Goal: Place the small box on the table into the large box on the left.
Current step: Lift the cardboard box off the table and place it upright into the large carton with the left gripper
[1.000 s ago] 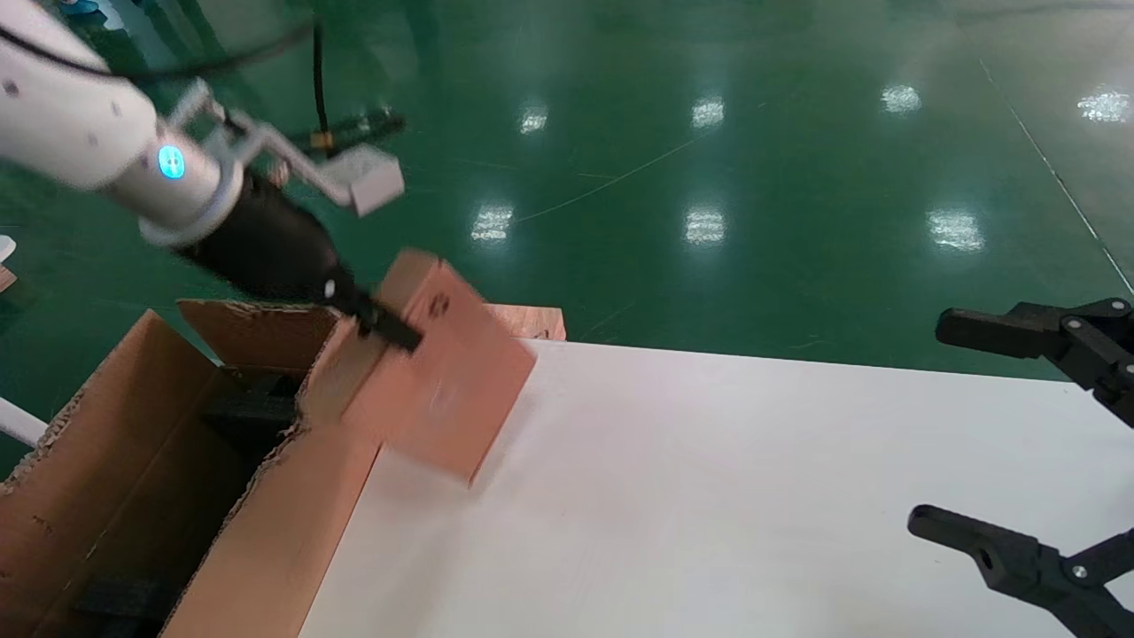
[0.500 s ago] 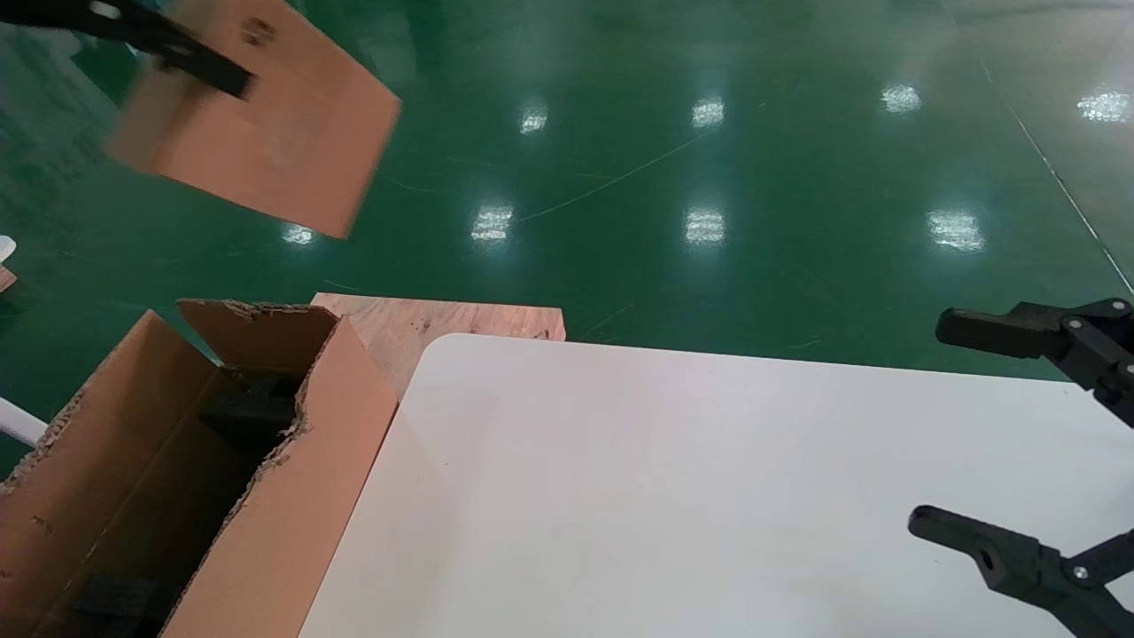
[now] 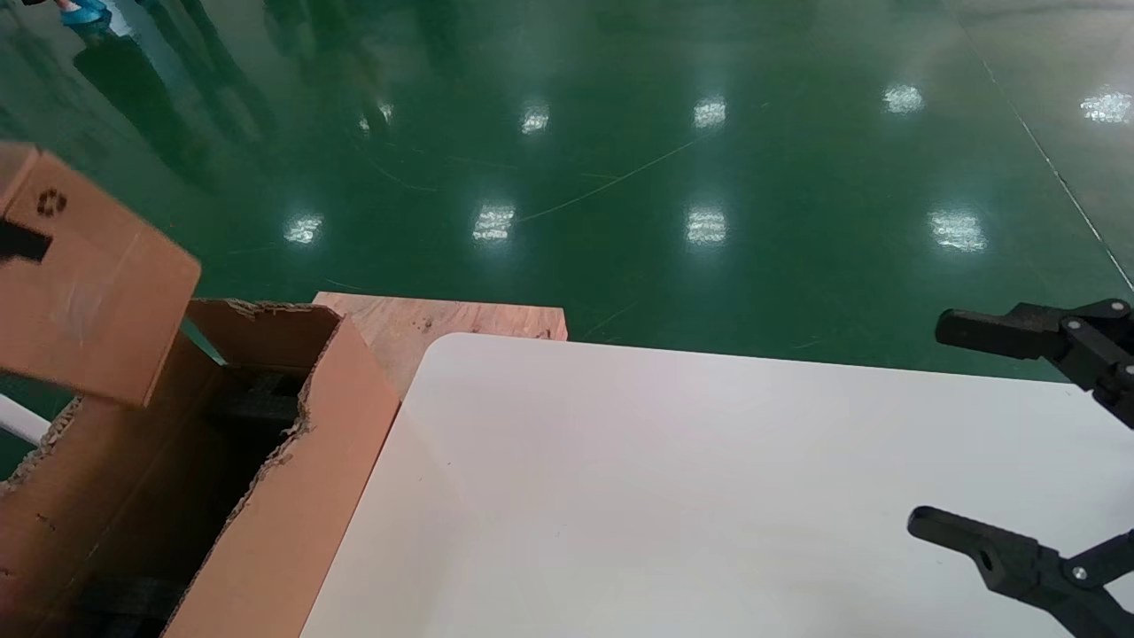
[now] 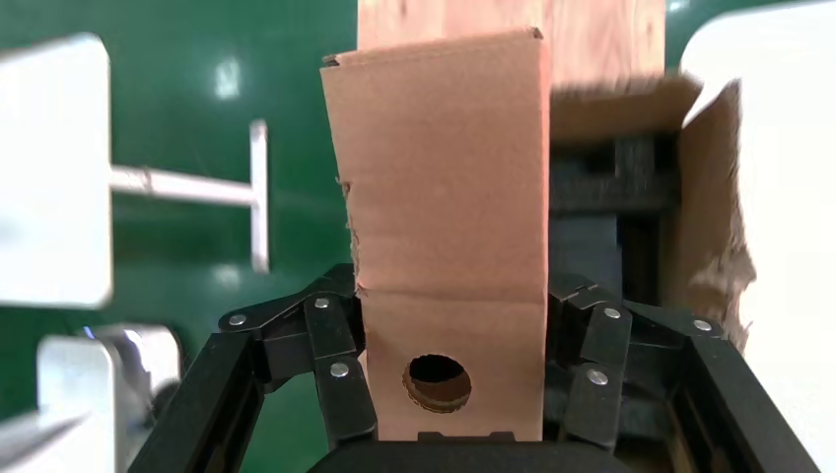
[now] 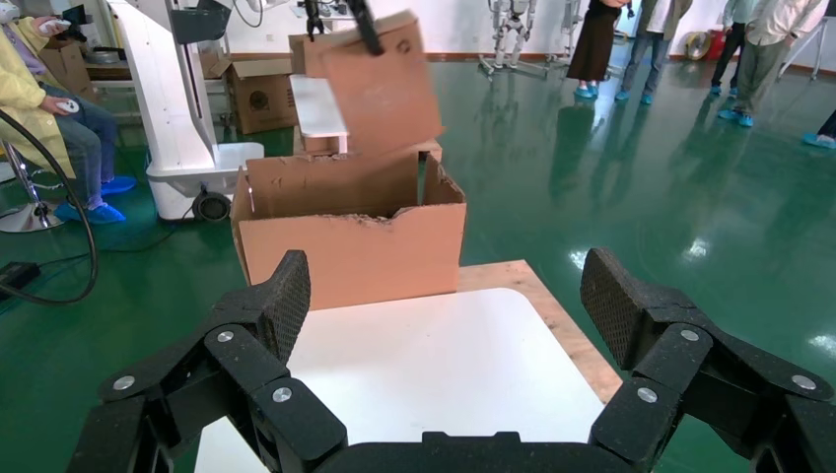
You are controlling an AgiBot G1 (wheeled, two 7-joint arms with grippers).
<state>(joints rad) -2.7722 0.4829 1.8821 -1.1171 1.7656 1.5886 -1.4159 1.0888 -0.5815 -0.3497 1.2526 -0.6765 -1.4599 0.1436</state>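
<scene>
My left gripper [image 4: 452, 330] is shut on the small box [image 4: 444, 187], a flat brown cardboard box with a round hole in its narrow side. In the head view the small box [image 3: 89, 301] hangs at the far left, recycling symbol up, over the open top of the large box [image 3: 292, 496], a torn-edged brown carton with a dark inside. The right wrist view shows the small box [image 5: 380, 89] in the air just above the large box [image 5: 355, 256]. My right gripper [image 3: 961, 430] is open and empty above the white table's [image 3: 709, 496] right side.
A bare wooden board [image 3: 461, 323] lies under the table's far corner, next to the large box. Green floor surrounds the table. A white robot base [image 5: 173, 108] and people stand beyond the large box.
The left gripper carried the small box from the table edge up high, then left and down, so it now hangs over the large box. The right arm has not moved.
</scene>
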